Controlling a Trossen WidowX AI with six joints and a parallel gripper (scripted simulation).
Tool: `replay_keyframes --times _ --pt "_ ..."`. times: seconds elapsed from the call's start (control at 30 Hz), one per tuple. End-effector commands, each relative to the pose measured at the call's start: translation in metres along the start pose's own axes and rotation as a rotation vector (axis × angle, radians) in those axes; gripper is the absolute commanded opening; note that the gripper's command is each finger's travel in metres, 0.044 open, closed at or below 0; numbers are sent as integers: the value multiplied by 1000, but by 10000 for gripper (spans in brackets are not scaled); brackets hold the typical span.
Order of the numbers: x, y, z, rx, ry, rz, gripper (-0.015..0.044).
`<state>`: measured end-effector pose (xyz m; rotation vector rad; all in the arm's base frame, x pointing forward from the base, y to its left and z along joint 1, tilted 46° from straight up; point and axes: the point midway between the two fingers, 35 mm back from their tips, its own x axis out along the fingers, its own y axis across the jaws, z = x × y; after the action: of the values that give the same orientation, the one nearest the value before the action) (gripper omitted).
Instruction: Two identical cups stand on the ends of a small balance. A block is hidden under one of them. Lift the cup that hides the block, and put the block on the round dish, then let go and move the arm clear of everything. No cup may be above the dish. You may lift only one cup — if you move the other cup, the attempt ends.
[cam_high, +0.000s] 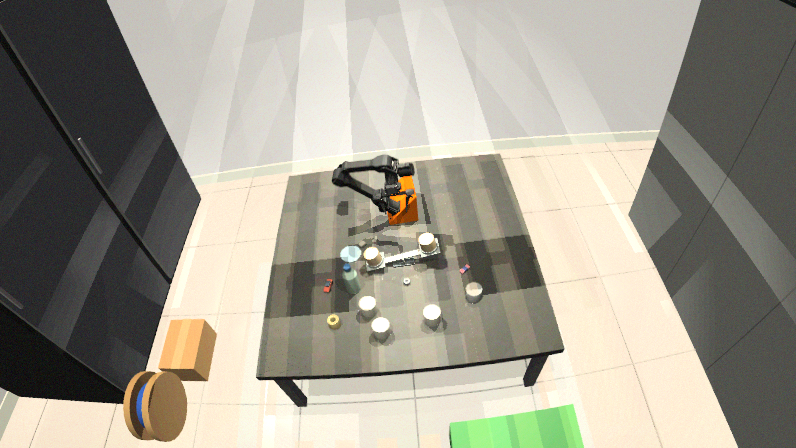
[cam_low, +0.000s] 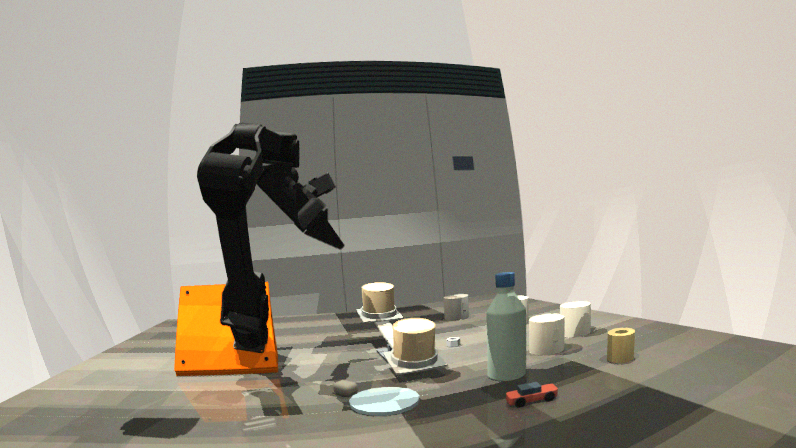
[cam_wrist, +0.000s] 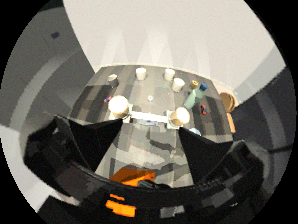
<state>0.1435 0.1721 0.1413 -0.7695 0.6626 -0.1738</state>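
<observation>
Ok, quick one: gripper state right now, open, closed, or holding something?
Gripper: open wide, holding nothing, up in the air above the table, well clear of both cups.
</observation>
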Motion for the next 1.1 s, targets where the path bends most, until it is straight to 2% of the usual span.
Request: replay_keyframes --times 0.0,1.07 --pt "9 -6 7 98 48 -20 440" --pt "110 -85 33 1042 457 -369 440"
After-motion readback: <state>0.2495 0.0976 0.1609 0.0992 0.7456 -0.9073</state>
